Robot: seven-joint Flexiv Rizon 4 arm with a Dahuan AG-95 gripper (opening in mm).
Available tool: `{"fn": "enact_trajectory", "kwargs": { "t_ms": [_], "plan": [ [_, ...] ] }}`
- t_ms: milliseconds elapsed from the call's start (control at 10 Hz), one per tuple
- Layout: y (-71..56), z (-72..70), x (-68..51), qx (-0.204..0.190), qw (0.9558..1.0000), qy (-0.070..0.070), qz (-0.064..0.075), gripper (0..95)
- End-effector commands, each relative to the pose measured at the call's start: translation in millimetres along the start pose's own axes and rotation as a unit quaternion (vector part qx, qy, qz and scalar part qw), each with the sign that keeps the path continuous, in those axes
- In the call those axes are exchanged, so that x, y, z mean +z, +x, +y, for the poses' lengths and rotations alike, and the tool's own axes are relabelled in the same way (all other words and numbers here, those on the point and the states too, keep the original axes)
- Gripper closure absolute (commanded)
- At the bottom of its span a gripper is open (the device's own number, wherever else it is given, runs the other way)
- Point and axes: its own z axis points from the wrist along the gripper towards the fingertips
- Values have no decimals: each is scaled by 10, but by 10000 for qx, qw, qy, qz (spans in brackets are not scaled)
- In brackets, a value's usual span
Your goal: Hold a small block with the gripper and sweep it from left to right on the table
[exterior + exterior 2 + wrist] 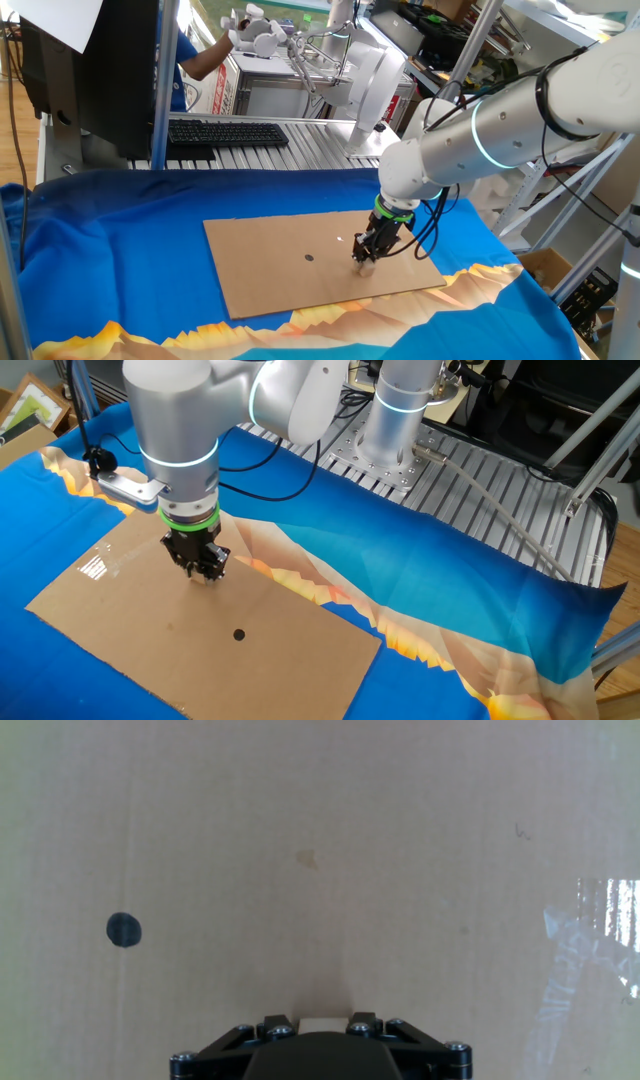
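Pinching the small block (322, 1022), your gripper (364, 262) was closed low over the cardboard sheet (270, 262).

I see the table (120, 250) draped in blue cloth with an orange-yellow mountain pattern along its edge. A flat brown cardboard sheet (290, 275) lies on it, bearing a small dark dot (309, 257) and a patch of clear tape (93, 567).

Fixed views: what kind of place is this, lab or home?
Most likely a robotics lab: a second robot arm behind, a slatted metal bench with a keyboard, and cabled metal frames.
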Motion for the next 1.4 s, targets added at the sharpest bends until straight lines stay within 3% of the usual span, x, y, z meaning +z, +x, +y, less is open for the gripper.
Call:
{"fn": "enact_trajectory", "kwargs": {
  "t_ms": [100,1400],
  "plan": [
    [1,-1,-4,-9,10000,5,-3,760],
    [44,106,1,125,9999,-64,-34,760]
  ]
}}
